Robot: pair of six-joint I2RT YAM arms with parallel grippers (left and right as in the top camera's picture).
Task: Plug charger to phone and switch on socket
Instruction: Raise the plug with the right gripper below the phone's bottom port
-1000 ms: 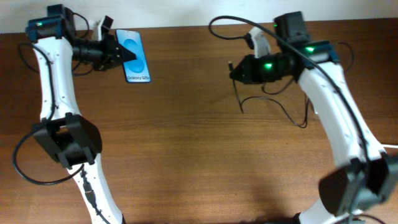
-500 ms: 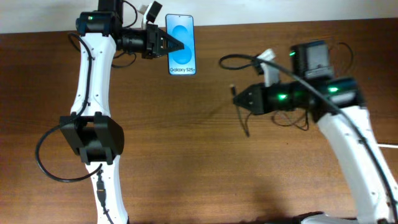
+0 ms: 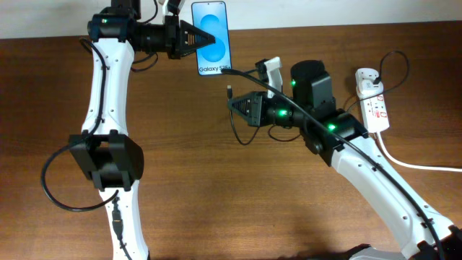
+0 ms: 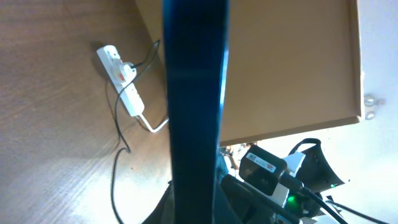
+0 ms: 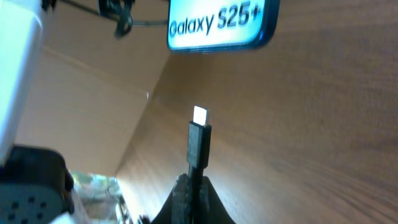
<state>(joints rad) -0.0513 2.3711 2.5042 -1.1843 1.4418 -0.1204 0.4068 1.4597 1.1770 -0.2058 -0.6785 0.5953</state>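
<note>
Left gripper jaws clamp the phone; right gripper jaws clamp the charger, its tip near the phone's edge.

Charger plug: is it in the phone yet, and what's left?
Done: left tool grips the phone, right tool grips the charger near its plug. In hand: the tip points at the phone's bottom edge, a gap away. Left: insert it, then switch on the socket.

Brown wooden table — white socket lies near its far-right edge.
</note>
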